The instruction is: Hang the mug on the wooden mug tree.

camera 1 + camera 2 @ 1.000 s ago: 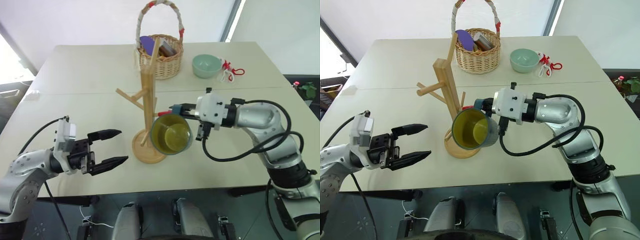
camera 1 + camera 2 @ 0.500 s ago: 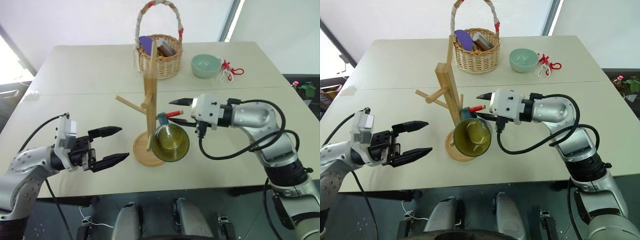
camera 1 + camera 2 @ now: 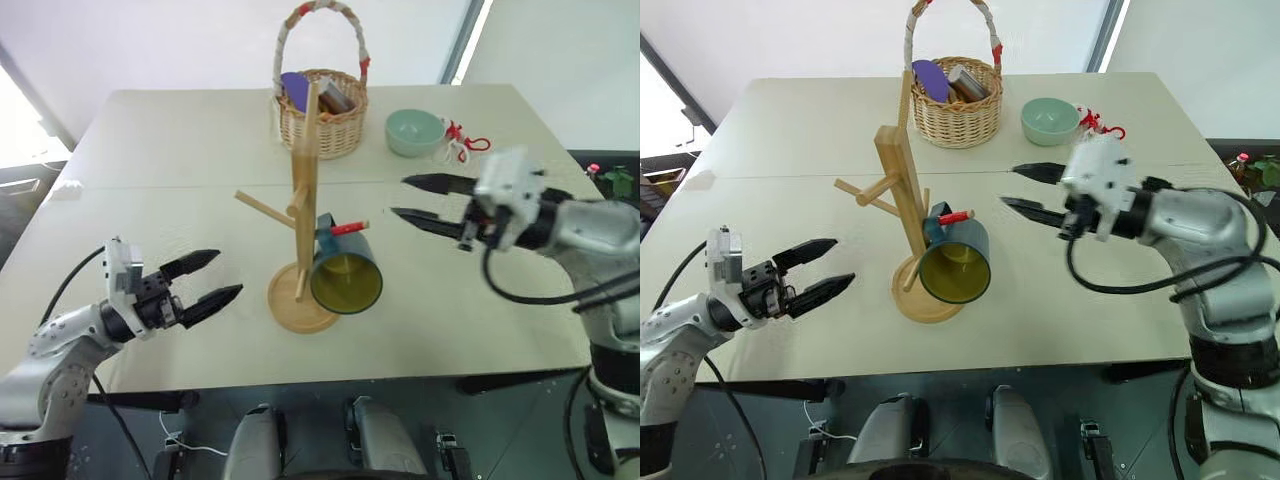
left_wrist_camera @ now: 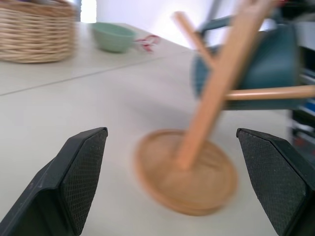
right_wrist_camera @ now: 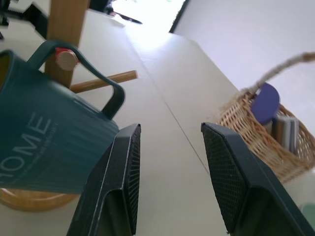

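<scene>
**Mug hangs on the red-tipped peg**

Fingers open and empty on both sides: left gripper (image 3: 205, 279) low near the wooden mug tree (image 3: 303, 200), right gripper (image 3: 425, 201) clear of the mug (image 3: 343, 272). It hangs by its handle, mouth facing sideways. Best to draw away level, without brushing it. Beyond, on the bench (image 3: 170, 130), a wicker basket (image 3: 322, 112).

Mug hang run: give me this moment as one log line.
mug: hanging by handle on red-tipped peg | wooden mug tree: upright | right gripper: open, clear of mug | left gripper: open, empty

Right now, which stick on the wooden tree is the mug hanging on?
The red-tipped peg; the mug hangs from it by its handle. The other pegs are plain wood and bare.
</scene>
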Controlling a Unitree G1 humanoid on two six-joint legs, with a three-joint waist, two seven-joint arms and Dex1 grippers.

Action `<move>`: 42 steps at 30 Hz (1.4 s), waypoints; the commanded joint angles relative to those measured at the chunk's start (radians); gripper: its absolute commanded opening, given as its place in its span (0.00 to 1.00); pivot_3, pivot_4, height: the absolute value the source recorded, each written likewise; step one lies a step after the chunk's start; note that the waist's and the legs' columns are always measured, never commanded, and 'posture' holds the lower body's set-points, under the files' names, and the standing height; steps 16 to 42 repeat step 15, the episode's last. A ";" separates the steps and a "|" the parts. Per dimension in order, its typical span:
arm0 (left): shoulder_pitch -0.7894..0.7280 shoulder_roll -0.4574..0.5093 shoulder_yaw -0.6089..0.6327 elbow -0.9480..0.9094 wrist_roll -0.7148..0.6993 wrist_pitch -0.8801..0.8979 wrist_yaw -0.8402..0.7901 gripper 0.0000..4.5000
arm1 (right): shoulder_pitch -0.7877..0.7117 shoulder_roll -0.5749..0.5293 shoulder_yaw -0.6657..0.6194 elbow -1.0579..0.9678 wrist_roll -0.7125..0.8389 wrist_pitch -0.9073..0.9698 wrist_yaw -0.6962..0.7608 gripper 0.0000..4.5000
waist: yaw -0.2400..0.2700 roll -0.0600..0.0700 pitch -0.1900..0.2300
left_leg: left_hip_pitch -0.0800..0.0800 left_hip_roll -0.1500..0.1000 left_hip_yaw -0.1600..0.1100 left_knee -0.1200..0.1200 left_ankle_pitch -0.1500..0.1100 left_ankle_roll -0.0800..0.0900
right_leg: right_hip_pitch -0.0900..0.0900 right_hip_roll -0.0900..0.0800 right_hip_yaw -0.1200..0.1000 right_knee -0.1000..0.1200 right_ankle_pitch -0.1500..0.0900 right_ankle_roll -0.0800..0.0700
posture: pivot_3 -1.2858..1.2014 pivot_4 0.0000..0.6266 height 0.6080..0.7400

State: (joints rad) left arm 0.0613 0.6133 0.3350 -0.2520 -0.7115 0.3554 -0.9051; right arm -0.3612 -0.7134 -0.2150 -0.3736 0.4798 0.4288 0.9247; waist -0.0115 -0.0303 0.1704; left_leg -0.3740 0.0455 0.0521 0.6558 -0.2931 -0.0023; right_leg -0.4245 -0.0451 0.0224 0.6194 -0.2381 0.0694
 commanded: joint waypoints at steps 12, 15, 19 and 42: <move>-0.027 -0.190 0.041 0.210 0.241 -0.259 0.312 1.00 | 0.257 0.319 -0.073 0.368 -0.104 -0.387 -0.238 0.44 | -0.003 0.000 -0.001 | 0.001 0.000 0.001 0.008 0.000 0.000 | 0.000 0.000 0.001 0.010 0.000 0.000 | 0.52 0.24 1.00; -0.026 -0.192 0.038 0.205 0.223 -0.233 0.302 1.00 | 0.258 0.326 -0.068 0.382 -0.106 -0.407 -0.247 0.44 | -0.003 0.000 -0.001 | 0.001 0.000 0.001 0.008 0.000 0.000 | 0.000 0.000 0.001 0.010 0.000 0.000 | 0.52 0.24 1.00; -0.026 -0.192 0.038 0.205 0.223 -0.233 0.302 1.00 | 0.258 0.326 -0.068 0.382 -0.106 -0.407 -0.247 0.44 | -0.003 0.000 -0.001 | 0.001 0.000 0.001 0.008 0.000 0.000 | 0.000 0.000 0.001 0.010 0.000 0.000 | 0.52 0.24 1.00; -0.026 -0.192 0.038 0.205 0.223 -0.233 0.302 1.00 | 0.258 0.326 -0.068 0.382 -0.106 -0.407 -0.247 0.44 | -0.003 0.000 -0.001 | 0.001 0.000 0.001 0.008 0.000 0.000 | 0.000 0.000 0.001 0.010 0.000 0.000 | 0.52 0.24 1.00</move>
